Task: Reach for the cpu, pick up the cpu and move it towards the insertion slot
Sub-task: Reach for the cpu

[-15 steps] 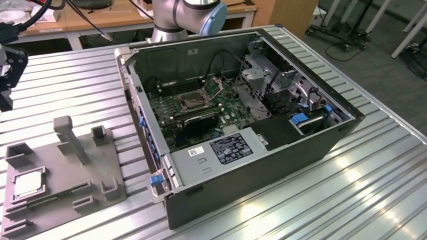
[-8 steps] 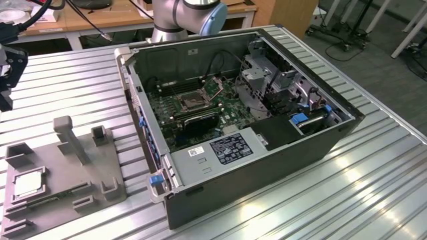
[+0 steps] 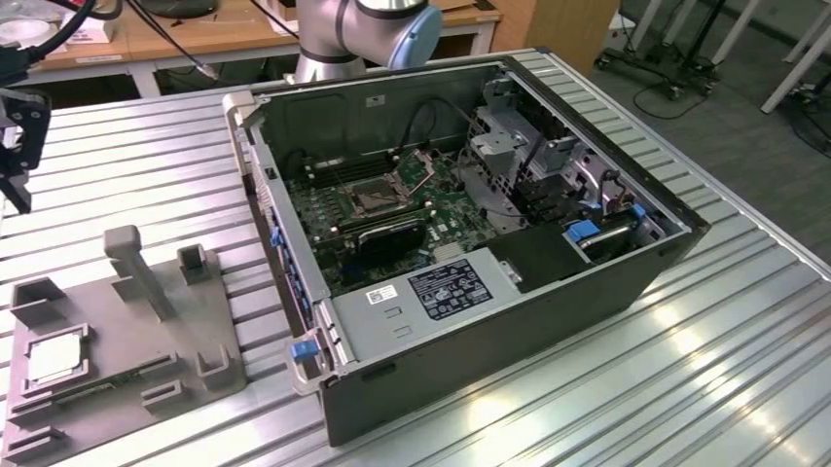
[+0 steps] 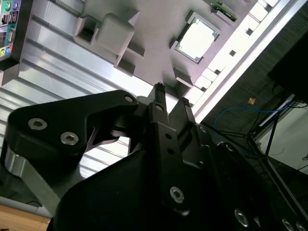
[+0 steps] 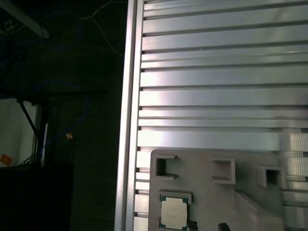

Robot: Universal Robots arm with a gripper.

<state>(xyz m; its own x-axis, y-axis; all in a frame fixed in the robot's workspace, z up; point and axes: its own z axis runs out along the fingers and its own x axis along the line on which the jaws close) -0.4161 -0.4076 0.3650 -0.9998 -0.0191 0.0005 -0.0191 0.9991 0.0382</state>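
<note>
Clearly empty, the hand [image 4: 172, 96] hung above the grey tray [image 4: 144, 29], its two fingertips [image 4: 158, 91] a narrow gap apart, pinching nothing. Past them the cpu [image 4: 197, 38] lay flat in a square recess of the tray, apart from the hand. Farther off, beside the tray on the bench [image 3: 130, 185], the open computer case [image 3: 520, 331] held the insertion slot [image 3: 370, 199]. The chip looked thin and sunken, so tips this close together could strike its face or the recess rim and tilt it.
</note>
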